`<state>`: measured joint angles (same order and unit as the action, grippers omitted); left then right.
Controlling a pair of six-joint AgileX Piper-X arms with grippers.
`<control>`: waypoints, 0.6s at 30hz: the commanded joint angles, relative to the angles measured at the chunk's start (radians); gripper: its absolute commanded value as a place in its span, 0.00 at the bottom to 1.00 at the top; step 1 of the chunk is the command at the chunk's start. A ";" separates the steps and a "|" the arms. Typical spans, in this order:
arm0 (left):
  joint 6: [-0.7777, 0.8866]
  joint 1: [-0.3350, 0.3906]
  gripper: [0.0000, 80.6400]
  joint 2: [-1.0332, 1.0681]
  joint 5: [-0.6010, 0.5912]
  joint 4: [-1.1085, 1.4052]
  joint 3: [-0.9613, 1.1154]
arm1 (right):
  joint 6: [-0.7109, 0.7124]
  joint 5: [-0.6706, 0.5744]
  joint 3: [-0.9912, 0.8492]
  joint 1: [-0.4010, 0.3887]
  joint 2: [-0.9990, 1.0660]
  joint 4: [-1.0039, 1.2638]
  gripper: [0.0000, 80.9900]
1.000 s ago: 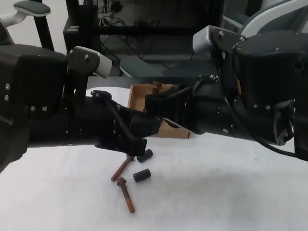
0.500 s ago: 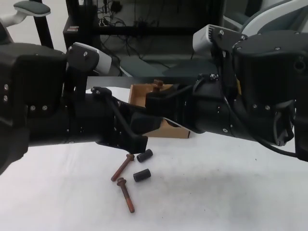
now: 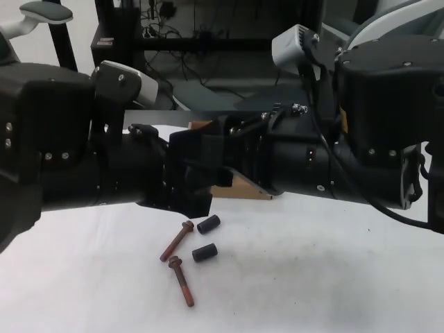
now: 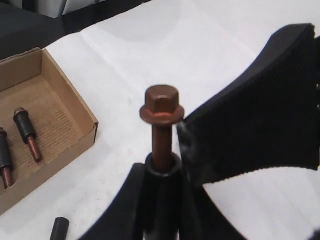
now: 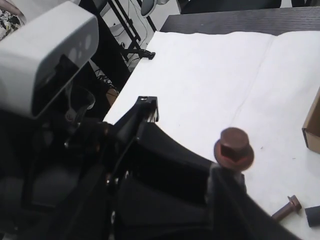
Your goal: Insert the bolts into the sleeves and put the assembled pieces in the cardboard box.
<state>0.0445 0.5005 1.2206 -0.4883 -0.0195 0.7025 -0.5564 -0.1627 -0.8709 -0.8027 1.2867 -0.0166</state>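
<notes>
Right claw (image 3: 220, 147) has swung across to left claw (image 3: 193, 175); coppery hex-flanged bolt (image 4: 161, 112) stands in black sleeve (image 4: 161, 197); left claw grips the sleeve, right claw is open.

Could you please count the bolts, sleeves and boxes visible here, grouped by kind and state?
Loose bolts: 2
Loose sleeves: 2
Assembled pieces seen in the box: 2
Bolt in a sleeve, held: 1
Cardboard box: 1
Total: 8
</notes>
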 commanded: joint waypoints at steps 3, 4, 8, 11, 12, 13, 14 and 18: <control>0.001 -0.002 0.02 -0.005 0.001 0.046 0.013 | 0.001 -0.015 -0.002 0.008 -0.004 -0.011 0.75; 0.001 -0.002 0.02 -0.005 0.001 0.046 0.013 | 0.001 -0.015 -0.002 0.018 -0.006 -0.011 0.75; -0.007 -0.002 0.02 -0.005 0.013 0.020 0.013 | 0.001 -0.015 -0.002 0.062 -0.027 -0.020 0.75; -0.044 -0.002 0.02 -0.005 0.045 -0.035 0.013 | 0.027 -0.015 -0.002 0.094 -0.049 -0.034 0.75; -0.056 -0.002 0.02 -0.007 0.046 -0.054 0.013 | 0.038 -0.015 -0.002 0.101 -0.053 -0.045 0.75; -0.062 -0.002 0.02 -0.007 0.046 -0.071 0.013 | 0.047 -0.015 -0.002 0.110 -0.059 -0.057 0.75; -0.064 -0.002 0.02 -0.007 0.046 -0.074 0.013 | 0.050 -0.015 -0.002 0.118 -0.062 -0.070 0.75; -0.073 -0.002 0.02 -0.019 0.056 -0.071 0.013 | 0.054 -0.032 -0.002 0.135 -0.065 -0.091 0.75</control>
<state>-0.0156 0.5005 1.2213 -0.4431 -0.0989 0.7025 -0.5149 -0.1794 -0.8709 -0.6774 1.2305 -0.0965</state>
